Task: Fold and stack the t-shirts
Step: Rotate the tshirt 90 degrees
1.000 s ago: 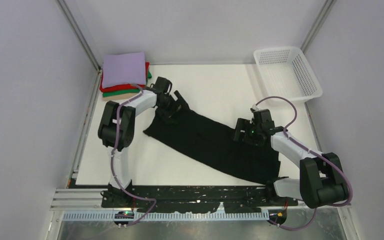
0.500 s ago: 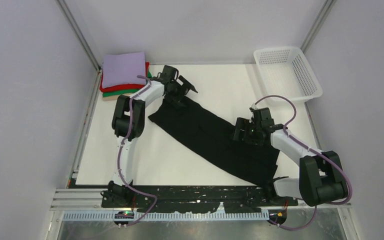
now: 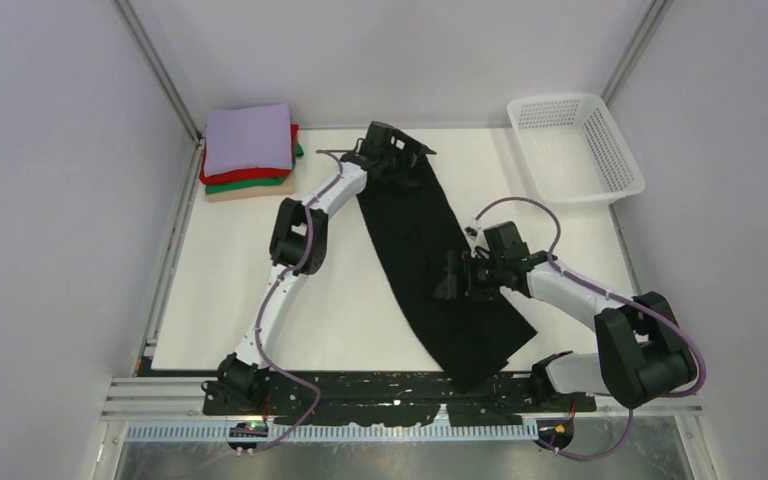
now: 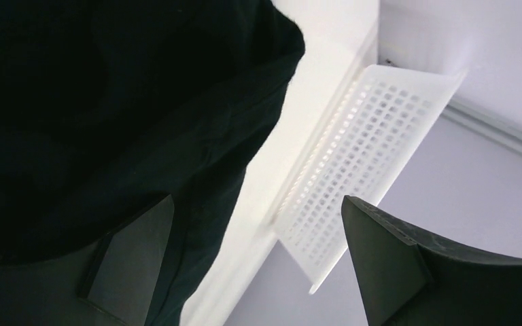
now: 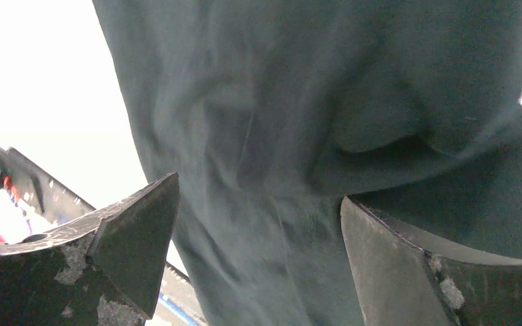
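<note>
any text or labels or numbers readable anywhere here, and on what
None: no view shows a word, number or logo that can be read.
The black t-shirt: plain cloth, no label showing.
The folded stack: plain colours, no print.
The white mesh basket: bare plastic, no marking to be seen.

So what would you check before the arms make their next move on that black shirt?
1. Black t-shirt spread flat: not ok, it is a long rumpled strip.
2. Its near end fully on the table: cannot tell, dark against dark there.
3. Left gripper gripping cloth: not ok, fingers apart.
4. Right gripper gripping cloth: not ok, fingers apart.
5. Folded stack tidy: ok.
6. Basket clear of both arms: ok.
</note>
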`<control>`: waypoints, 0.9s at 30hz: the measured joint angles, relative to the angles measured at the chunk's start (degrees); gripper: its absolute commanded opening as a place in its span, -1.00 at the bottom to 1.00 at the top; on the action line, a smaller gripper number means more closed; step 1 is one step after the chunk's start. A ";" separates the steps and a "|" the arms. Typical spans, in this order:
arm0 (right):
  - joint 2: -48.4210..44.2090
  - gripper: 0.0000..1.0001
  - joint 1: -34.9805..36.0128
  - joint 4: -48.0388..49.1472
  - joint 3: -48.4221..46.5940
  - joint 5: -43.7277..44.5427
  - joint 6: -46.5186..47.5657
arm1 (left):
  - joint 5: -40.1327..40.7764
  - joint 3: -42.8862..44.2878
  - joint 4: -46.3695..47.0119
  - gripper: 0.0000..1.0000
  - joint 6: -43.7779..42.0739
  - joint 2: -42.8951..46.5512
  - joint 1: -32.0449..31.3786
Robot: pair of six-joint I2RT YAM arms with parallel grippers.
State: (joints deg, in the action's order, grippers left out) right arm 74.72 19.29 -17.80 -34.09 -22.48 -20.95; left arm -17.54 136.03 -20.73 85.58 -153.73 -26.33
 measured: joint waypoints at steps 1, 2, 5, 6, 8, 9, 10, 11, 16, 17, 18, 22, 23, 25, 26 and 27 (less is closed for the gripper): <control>0.63 0.91 1.38 0.48 -0.26 -1.01 -0.11 | 0.26 1.22 1.73 0.99 1.36 -1.25 -0.17; 1.70 0.91 3.06 1.05 -0.79 -2.23 -0.24 | 0.76 1.79 3.39 0.99 2.56 -2.01 -0.26; 6.12 0.91 7.56 3.06 -3.45 -5.51 -0.55 | 3.39 2.58 7.87 0.99 4.76 -3.50 -0.31; 7.72 0.91 8.94 3.80 -4.55 -6.45 -0.63 | 4.57 3.76 8.85 0.99 5.35 -4.42 -0.28; 10.36 0.91 11.21 5.01 -6.49 -7.85 -0.74 | 6.60 6.21 11.56 0.99 6.16 -6.69 -0.15; 11.26 0.91 11.89 5.46 -7.17 -8.26 -0.76 | 7.10 6.51 12.52 0.99 6.58 -7.17 -0.09; 12.07 0.91 12.63 5.79 -7.91 -8.61 -0.81 | 7.74 6.54 13.55 0.99 6.91 -7.43 0.00; 12.48 0.91 13.18 6.21 -8.44 -8.90 -0.87 | 8.20 6.54 14.16 0.99 7.04 -7.56 0.07; 12.33 0.91 14.86 7.80 -9.22 -9.60 -1.53 | 11.34 6.56 17.09 0.99 6.86 -7.87 0.37; 12.13 0.91 15.04 7.78 -9.44 -9.25 -1.51 | 11.76 6.58 17.90 0.99 6.69 -7.91 0.46; 11.72 0.91 15.13 7.69 -9.73 -8.57 -1.46 | 11.91 6.64 18.45 0.99 6.29 -7.93 0.59; 7.89 0.91 15.10 6.10 -10.40 -4.09 -0.61 | 9.73 6.88 21.07 0.99 2.21 -7.78 1.25; 6.67 0.91 14.99 5.70 -10.51 -2.91 -0.26 | 8.31 6.36 21.66 0.99 0.61 -7.28 1.40; 3.74 0.91 14.47 4.87 -10.91 1.01 0.79 | 5.05 3.78 21.77 0.99 -2.71 -4.87 1.84; 2.58 0.91 14.05 4.31 -11.32 2.69 1.44 | 2.58 0.61 21.75 0.99 -5.42 -2.05 2.12; 1.75 0.91 13.70 3.67 -11.93 4.63 2.19 | 0.52 -2.47 21.29 0.99 -7.74 1.09 2.38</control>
State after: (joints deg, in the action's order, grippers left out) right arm 76.47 32.99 -14.13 -46.02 -17.85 -18.76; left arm -17.02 133.56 0.56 77.84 -152.64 -23.94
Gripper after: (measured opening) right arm 0.954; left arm 0.994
